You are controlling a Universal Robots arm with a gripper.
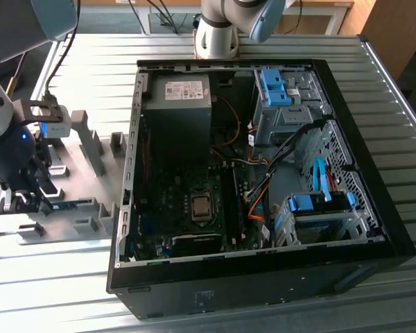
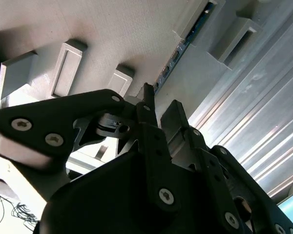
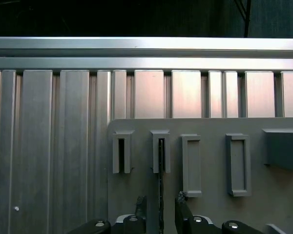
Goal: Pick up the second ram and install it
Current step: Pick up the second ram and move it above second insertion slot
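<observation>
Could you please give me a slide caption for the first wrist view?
Open gripper straddles the second ram, standing on edge in the grey fixture.

The desk (image 1: pixel 374 104) is ribbed in silver-grey metal stripes. The computer case (image 1: pixel 263 295) is finished in black, with light-blue brackets (image 1: pixel 274 87) and orange cables (image 1: pixel 258 202) seen inside. The slotted rack (image 3: pixel 212 161) is coloured plain pale grey. The memory stick (image 2: pixel 198 22) is tinted blue. The tool (image 3: pixel 161 197) is black, dotted with silver screws.
</observation>
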